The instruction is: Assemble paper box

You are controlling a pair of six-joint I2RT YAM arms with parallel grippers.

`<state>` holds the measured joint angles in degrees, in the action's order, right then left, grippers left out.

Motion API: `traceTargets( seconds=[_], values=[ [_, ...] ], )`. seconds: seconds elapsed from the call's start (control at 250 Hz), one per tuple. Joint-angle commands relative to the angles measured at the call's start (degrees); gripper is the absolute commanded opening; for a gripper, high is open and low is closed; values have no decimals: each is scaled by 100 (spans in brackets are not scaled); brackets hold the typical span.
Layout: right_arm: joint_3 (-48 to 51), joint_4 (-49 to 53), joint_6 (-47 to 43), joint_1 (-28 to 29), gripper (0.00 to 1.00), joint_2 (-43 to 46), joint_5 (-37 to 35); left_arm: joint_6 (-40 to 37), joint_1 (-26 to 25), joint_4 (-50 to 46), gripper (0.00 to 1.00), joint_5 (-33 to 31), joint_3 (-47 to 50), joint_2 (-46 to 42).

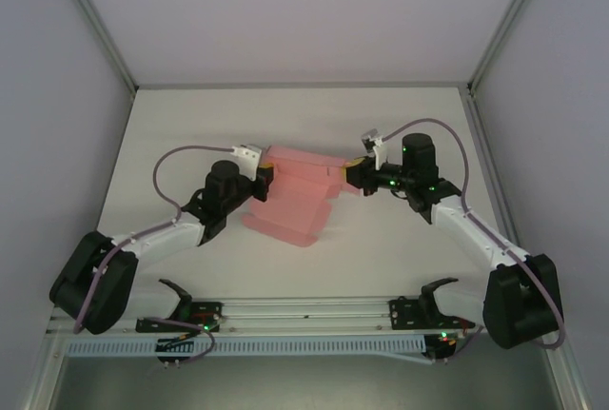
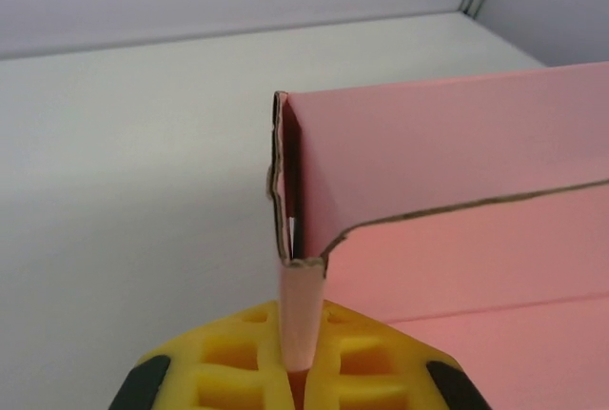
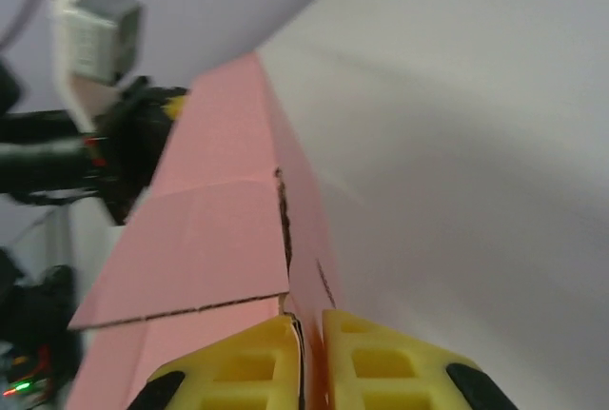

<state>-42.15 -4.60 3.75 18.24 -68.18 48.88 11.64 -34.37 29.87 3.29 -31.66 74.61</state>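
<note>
The paper box (image 1: 295, 191) is pink card, partly folded, lying mid-table between my two arms, with one long wall raised along its far side. My left gripper (image 1: 264, 178) is shut on the left end of that wall. In the left wrist view its yellow fingers (image 2: 238, 358) pinch a narrow folded tab of the paper box (image 2: 457, 182) at the corner. My right gripper (image 1: 354, 175) is shut on the right end. In the right wrist view yellow fingers (image 3: 381, 362) clamp the edge of the paper box (image 3: 228, 210), whose wall runs away toward the left arm.
White table (image 1: 428, 125) inside grey enclosure walls with metal corner posts (image 1: 95, 20). A rail with cable track (image 1: 304, 320) runs along the near edge between the arm bases. Open table surface lies behind and to either side of the card.
</note>
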Motion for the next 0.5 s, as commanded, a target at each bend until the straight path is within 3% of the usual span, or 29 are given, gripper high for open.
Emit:
traceTargets(
  seconds=[0.0, 0.128, 0.228, 0.359, 0.439, 0.471, 0.495],
  values=[
    [-108, -465, -182, -27, 10, -45, 2100, -179, 184, 677, 0, 998, 77, 55],
    [-430, 796, -1157, -14, 2, -78, 2721, -160, 415, 1106, 0, 1610, -51, 412],
    [-711, 2128, -2460, -14, 6, -149, 2901, -163, 497, 1284, 0, 1969, -307, 720],
    [-876, 2275, -2519, -13, 7, -341, 2860, -211, 528, 1676, 0, 2688, -535, 1062],
    [-1014, 2416, -2515, -13, 8, -456, 2459, -241, 531, 1799, 0, 3035, -685, 1211],
    [-1046, 2438, -2462, -13, 11, -476, 2186, -232, 536, 1743, 0, 3033, -758, 1239],
    [-1064, 2415, -2348, -14, 18, -462, 1931, -261, 536, 1646, 0, 3009, -805, 1253]
  ],
)
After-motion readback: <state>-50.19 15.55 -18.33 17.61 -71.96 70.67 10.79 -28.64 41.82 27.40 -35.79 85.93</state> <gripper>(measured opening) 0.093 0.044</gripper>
